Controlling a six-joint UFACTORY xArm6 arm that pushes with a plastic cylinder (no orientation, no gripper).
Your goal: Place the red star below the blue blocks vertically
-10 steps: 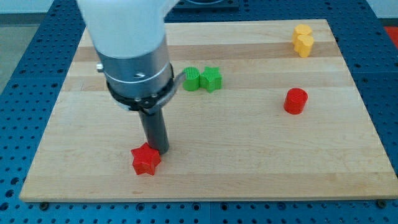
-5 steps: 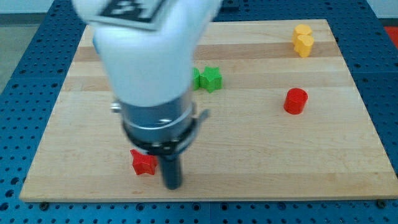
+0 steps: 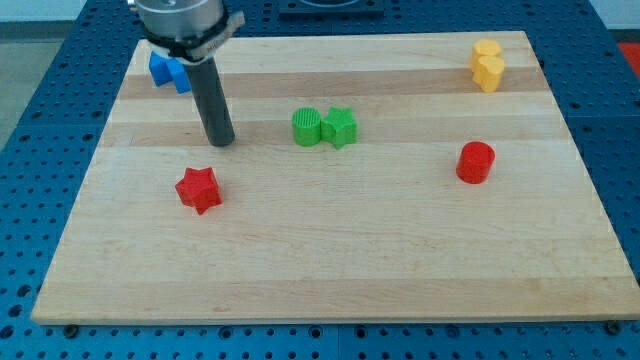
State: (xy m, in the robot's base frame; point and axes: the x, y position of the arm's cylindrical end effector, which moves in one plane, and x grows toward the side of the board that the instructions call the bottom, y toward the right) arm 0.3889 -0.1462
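The red star (image 3: 198, 189) lies on the wooden board (image 3: 330, 270) at the view's left, below the middle. The blue blocks (image 3: 166, 71) sit near the board's top left corner, partly hidden behind the arm. My tip (image 3: 221, 141) rests on the board between them, above and slightly right of the red star, apart from it, and below and right of the blue blocks.
A green cylinder (image 3: 307, 127) and a green star (image 3: 340, 127) touch each other near the board's middle top. A red cylinder (image 3: 476, 162) stands at the right. Two yellow blocks (image 3: 487, 64) sit at the top right corner.
The red star has shifted up and to the left. The arm has swung from the board's lower left up to the top left, uncovering the green cylinder and showing the blue blocks.
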